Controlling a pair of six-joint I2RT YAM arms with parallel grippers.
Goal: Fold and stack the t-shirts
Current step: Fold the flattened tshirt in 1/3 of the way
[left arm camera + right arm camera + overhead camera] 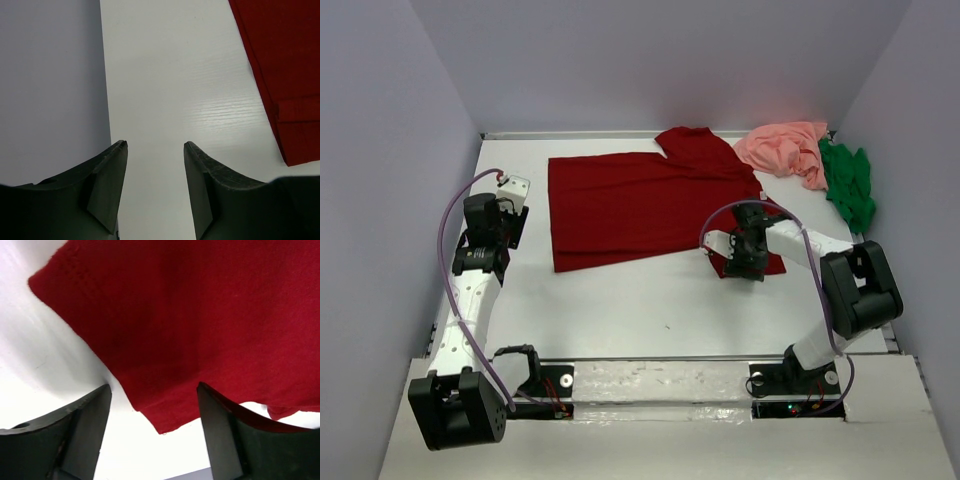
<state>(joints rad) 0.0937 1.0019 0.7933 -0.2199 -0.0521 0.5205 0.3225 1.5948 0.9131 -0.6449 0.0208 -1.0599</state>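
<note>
Right tool (152,386) | jaws apart | dark red t-shirt (200,315) corner between them

Three views of one table (620,310).
Top camera looks down from behind; wrist cameras sit close over the surface; all share the red shirt (620,205).

Red, pink and green on white

The dark red t-shirt (640,205) at the middle is plain, one even shade. At the far right, the salmon pink t-shirt (785,150) and bright green t-shirt (848,185) are also unpatterned. The table (620,310) is white and the walls (380,150) pale lilac. The left arm (465,310) and right arm (860,285) are black and white, with purple cables (441,240).
</note>
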